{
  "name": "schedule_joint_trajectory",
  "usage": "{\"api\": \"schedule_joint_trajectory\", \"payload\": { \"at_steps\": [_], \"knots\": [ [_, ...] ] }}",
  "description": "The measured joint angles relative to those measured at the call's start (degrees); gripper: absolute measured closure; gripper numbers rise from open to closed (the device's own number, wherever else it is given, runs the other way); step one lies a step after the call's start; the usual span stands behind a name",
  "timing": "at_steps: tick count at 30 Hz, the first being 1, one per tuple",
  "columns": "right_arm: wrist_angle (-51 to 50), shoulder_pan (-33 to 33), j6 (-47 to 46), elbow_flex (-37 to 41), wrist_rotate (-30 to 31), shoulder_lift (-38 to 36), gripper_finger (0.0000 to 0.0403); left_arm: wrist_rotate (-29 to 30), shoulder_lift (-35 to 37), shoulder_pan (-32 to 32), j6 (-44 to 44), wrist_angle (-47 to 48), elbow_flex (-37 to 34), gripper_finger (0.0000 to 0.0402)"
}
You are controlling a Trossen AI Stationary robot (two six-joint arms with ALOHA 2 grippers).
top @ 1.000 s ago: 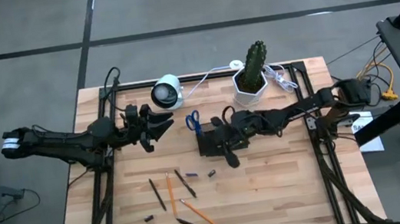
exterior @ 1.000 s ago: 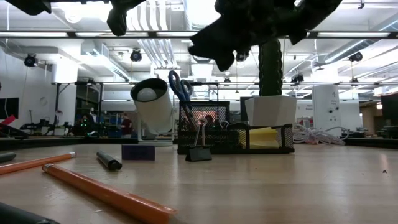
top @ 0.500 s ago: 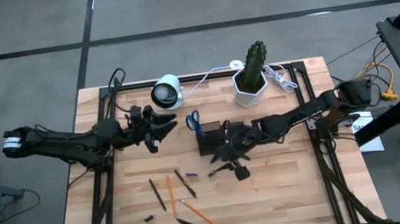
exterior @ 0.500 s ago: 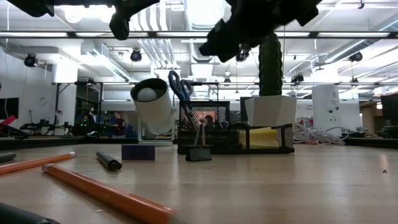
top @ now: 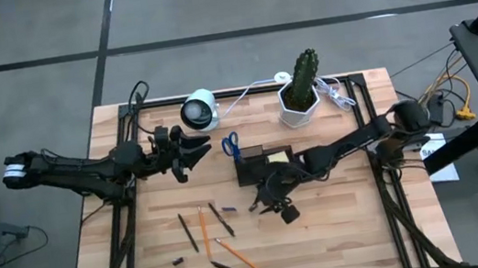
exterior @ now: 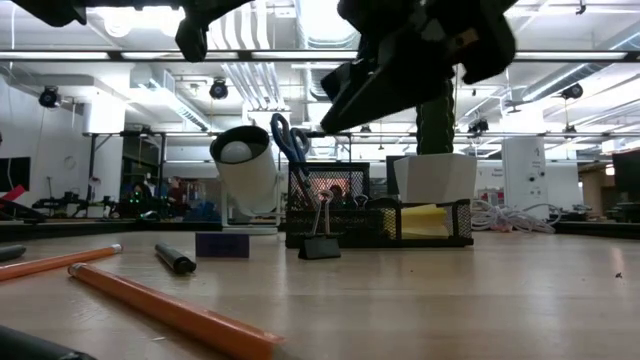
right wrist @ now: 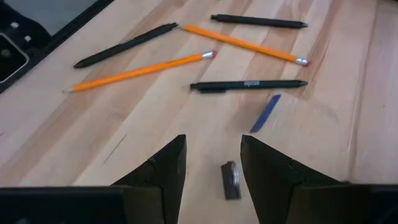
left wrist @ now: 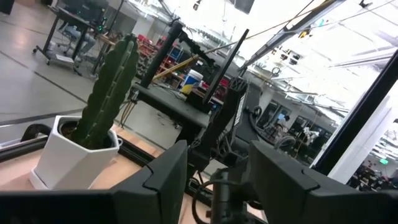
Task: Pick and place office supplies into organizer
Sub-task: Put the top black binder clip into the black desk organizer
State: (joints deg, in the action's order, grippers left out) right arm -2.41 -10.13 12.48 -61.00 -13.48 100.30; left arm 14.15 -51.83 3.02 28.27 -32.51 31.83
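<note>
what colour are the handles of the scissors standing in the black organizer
Blue. The scissors' handles show best in the high view.

pens, pencils [top: 217,240]: loose, flat on the wood | scissors [top: 230,144]: upright in black organizer [top: 262,165] | sticky pad [exterior: 423,220]: inside

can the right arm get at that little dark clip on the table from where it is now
Probably yes: the right end effector hangs open just above the binder clip, which lies alone on bare wood, with nothing between the fingers and it.
</note>
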Motion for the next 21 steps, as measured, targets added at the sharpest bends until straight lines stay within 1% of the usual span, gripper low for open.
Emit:
{"api": "schedule_joint_trajectory", "payload": {
  "at_steps": [12, 17, 21],
  "knots": [
    [-2.5, 0.6, 0.9, -6.5, 0.1, 10.6, 0.0264, 0.0, 0.1, 0.0, 0.0, 0.1, 0.0, 0.0244],
    [-5.1, 1.7, 0.3, -8.1, 0.1, 12.3, 0.0264, 0.0, 0.1, 0.0, 0.0, 0.1, 0.0, 0.0244],
    [-5.3, 2.6, 0.2, -8.1, 0.1, 12.3, 0.0264, -0.1, 0.1, 0.0, 0.0, 0.1, 0.0, 0.0244]
  ]
}}
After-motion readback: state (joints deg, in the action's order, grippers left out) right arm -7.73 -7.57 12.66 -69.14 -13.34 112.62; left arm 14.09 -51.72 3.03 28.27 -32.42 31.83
